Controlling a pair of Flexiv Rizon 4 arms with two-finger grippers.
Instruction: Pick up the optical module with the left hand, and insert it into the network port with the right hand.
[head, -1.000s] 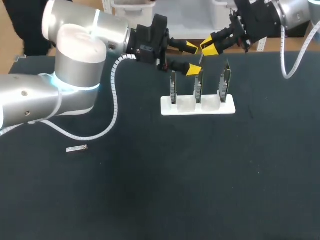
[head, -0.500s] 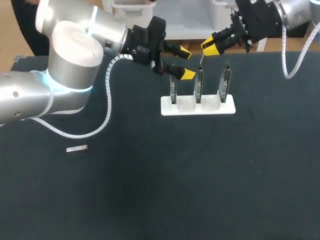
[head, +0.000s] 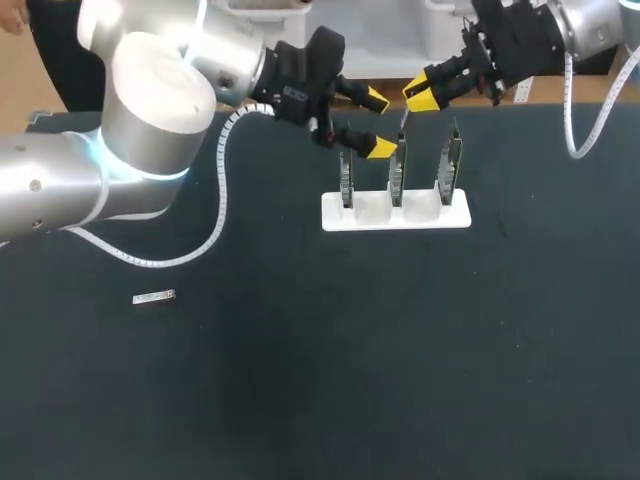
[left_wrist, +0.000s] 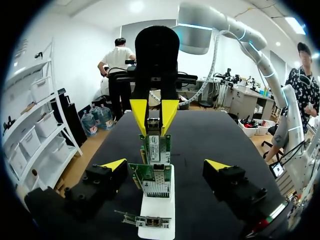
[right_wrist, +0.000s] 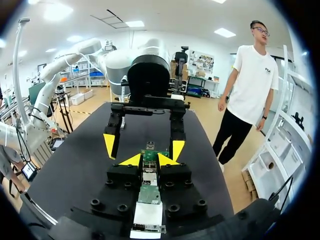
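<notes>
The optical module hangs pinched in the closed fingers of the right gripper, just above the middle of three network cards. The cards stand upright in a white stand at the far side of the surface. The left gripper hovers just left, its fingers spread and holding nothing.

A black tabletop spreads out in front of me. Toward its far edge a long white stand lies flat on it, its long side running across.
</notes>
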